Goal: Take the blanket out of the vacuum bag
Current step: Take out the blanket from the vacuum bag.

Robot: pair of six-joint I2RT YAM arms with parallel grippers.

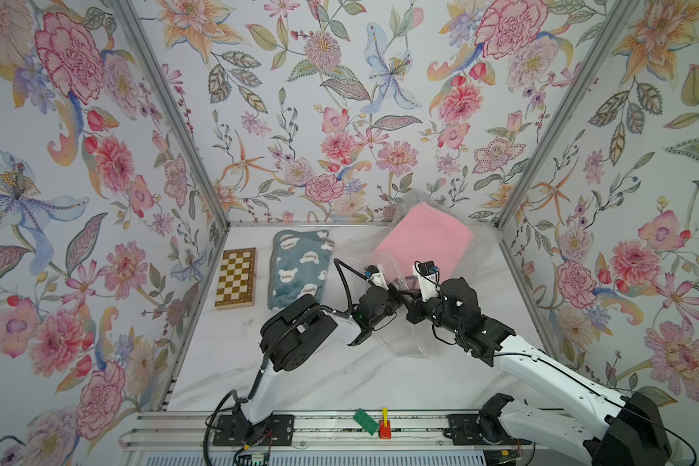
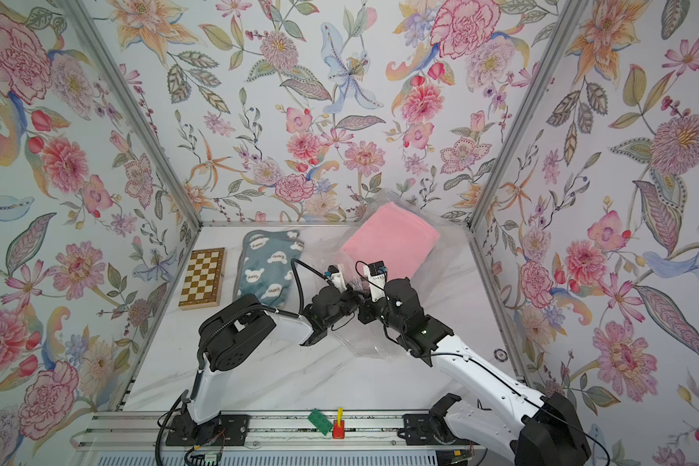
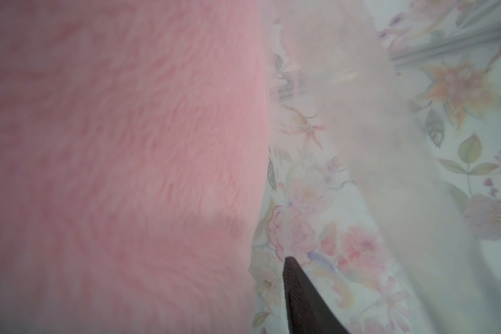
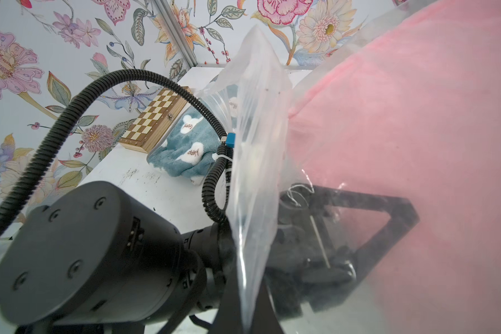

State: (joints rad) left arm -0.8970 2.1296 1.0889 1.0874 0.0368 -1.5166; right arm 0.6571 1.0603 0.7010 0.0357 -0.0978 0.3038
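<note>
1. The vacuum bag (image 1: 404,343) lay at the back right of the counter (image 1: 299,371). Its far end was against the back wall, and its open end pointed toward the arms.
2. The pink blanket (image 1: 424,238) was folded and inside the bag in both top views. The clear film covered all of it.
3. Both arms met at the bag's mouth, wrists nearly touching.
4. The right gripper (image 4: 243,315) was pressed together on the edge of the film. In the right wrist view a flap of plastic stood up from its jaws.
5. The left gripper (image 4: 382,240) was inside the bag, showing dark through the film just beside the blanket's near edge.
6. Left jaws: the film blurred them. They looked partly apart, but I couldn't tell if they were pinching the fleece. The left wrist view showed only one finger (image 3: 301,303), with the blanket filling the left half of the frame.
7. A teal blanket with white bears (image 1: 299,270) lay flat on the counter to the left of the bag, out of any bag.
8. A chessboard (image 1: 236,278) sat just beside the teal blanket, against the left wall.
</note>
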